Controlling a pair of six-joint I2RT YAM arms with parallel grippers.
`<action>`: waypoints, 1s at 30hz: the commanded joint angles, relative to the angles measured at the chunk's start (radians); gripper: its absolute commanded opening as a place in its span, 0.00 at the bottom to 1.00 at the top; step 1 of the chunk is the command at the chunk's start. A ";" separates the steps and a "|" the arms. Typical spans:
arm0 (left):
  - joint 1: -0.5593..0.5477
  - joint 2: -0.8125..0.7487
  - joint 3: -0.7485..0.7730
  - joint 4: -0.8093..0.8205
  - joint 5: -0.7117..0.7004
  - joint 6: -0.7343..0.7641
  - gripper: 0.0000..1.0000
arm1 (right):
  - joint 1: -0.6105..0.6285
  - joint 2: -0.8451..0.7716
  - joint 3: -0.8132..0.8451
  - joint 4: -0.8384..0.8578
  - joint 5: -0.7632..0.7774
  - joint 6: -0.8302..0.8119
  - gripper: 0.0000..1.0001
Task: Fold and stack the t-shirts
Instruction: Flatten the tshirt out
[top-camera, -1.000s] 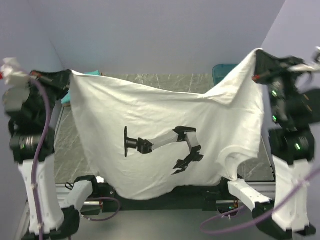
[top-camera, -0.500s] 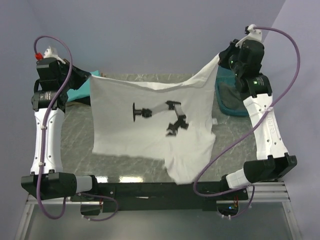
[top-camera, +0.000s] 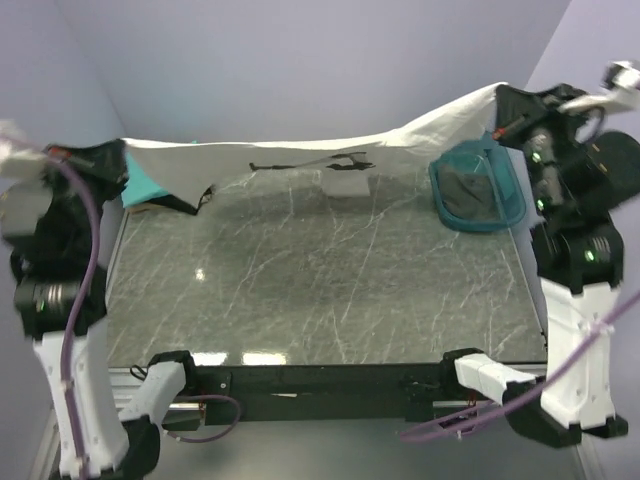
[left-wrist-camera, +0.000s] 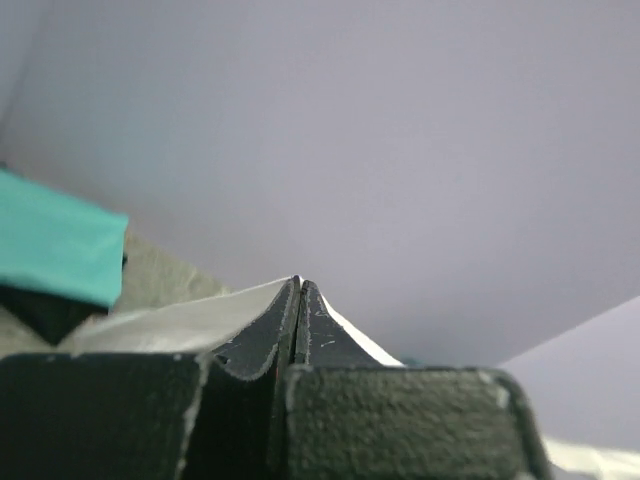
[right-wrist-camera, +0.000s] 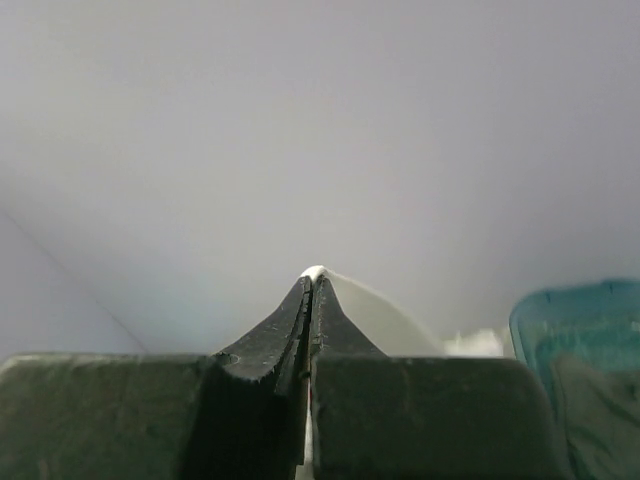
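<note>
Over far edge of table (top-camera: 330, 300), white t-shirt (top-camera: 300, 152) spans left claw (left-wrist-camera: 299, 290) to right claw (right-wrist-camera: 311, 285), both pinching it.

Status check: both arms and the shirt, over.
Left gripper and right gripper both shut on the white t-shirt. Shirt stretched between them above the table's far side. Teal tub near its right end.

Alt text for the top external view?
Two arms hold a white t-shirt stretched between the left gripper and right gripper, nearly flat above the far edge of a marble table. A teal tub with something dark inside sits at far right; teal cloth lies far left.
</note>
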 joint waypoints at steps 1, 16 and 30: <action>0.004 -0.104 0.034 0.067 -0.159 0.021 0.01 | 0.004 -0.122 -0.005 0.160 0.048 -0.019 0.00; 0.005 -0.105 -0.018 0.156 -0.313 0.050 0.01 | 0.004 0.041 0.133 0.243 0.149 -0.118 0.00; 0.004 0.704 -0.175 0.223 0.025 0.105 0.48 | -0.011 0.920 0.565 -0.109 0.272 -0.030 0.44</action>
